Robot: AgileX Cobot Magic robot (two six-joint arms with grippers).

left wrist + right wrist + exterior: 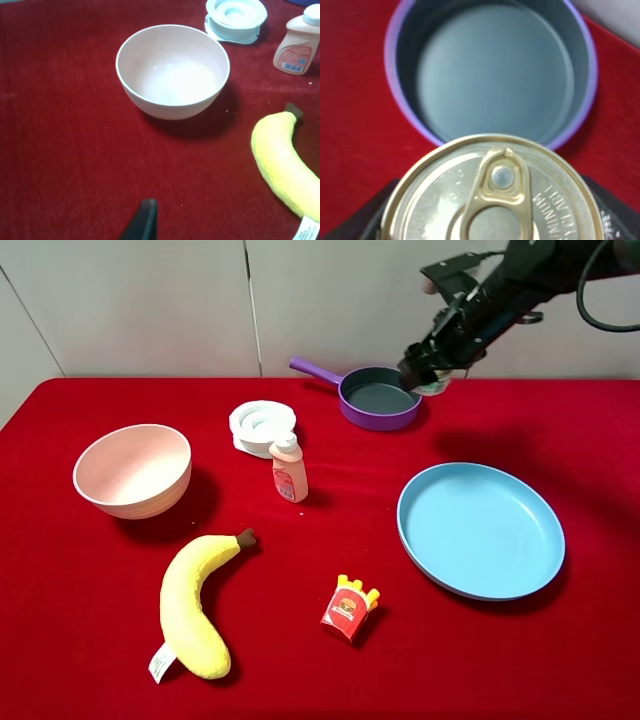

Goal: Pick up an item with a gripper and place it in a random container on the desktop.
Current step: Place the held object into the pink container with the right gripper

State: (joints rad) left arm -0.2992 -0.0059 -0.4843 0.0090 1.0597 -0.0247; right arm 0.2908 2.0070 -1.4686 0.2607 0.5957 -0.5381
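My right gripper is shut on the small tin can and holds it in the air over the far right rim of the purple frying pan. In the right wrist view the can's gold pull-tab lid fills the lower part, with black jaws at both sides and the pan's grey inside beyond it. The pale pink bowl stands empty at the left of the red desktop. It also shows in the left wrist view. Of my left gripper only one black fingertip shows, well short of the bowl.
A wide blue plate lies at the right. A pink-white bottle and a white round holder stand mid-table. A yellow toy banana and a small fries toy lie near the front.
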